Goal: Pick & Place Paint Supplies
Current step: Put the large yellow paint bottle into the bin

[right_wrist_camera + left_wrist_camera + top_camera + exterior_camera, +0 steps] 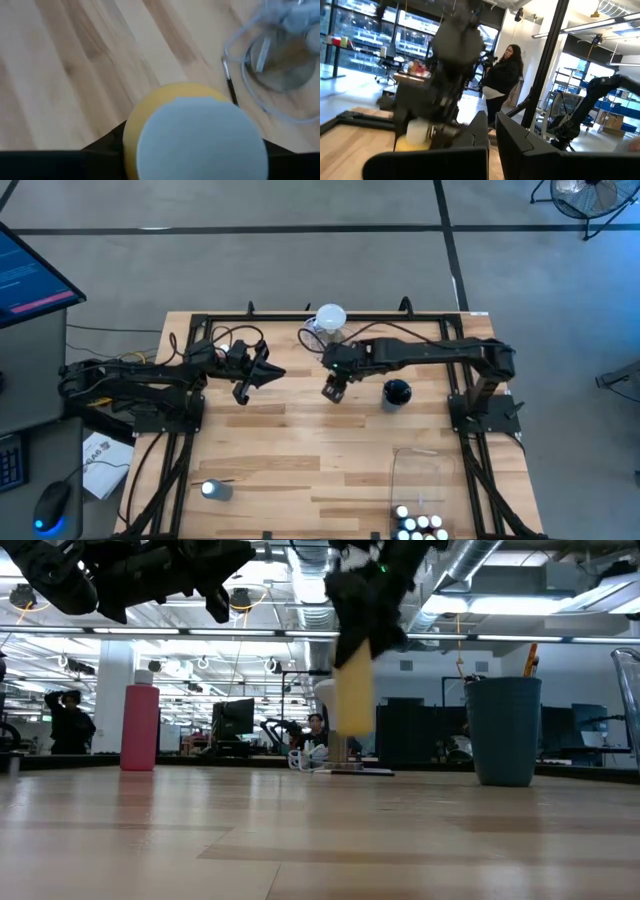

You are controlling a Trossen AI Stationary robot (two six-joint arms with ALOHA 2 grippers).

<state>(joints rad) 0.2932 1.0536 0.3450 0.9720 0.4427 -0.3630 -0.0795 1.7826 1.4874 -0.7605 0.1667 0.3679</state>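
The right gripper hangs over the middle of the surface, just in front of the clear jug, with its jaws closed around the yellow squeeze bottle, gripping it near the white cap. In the low view the bottle hangs upright, long axis vertical, its base clear of the wood, so it sits straight below the wrist and between the jaws rather than off to either side. The clear bin lies toward the front right corner from the jug, with a cluster of small white-capped paint bottles showing at its near end; if that is where the supplies go, the carry runs forward and to the right, and the right arm is plainly the nearer one. The left gripper waits to the left of the jug with its jaws shut on nothing. A thin dark paintbrush lies on the wood just beside the jug, a dark blue cup stands to the jug's right, and another small white-capped bottle stands upright well to the front left. The surface is pale butcher-block wood in a dark frame. Beyond it is an open office with exposed ducts, monitors and a person standing in the background; a pink-red bottle stands on the surface, at the left.
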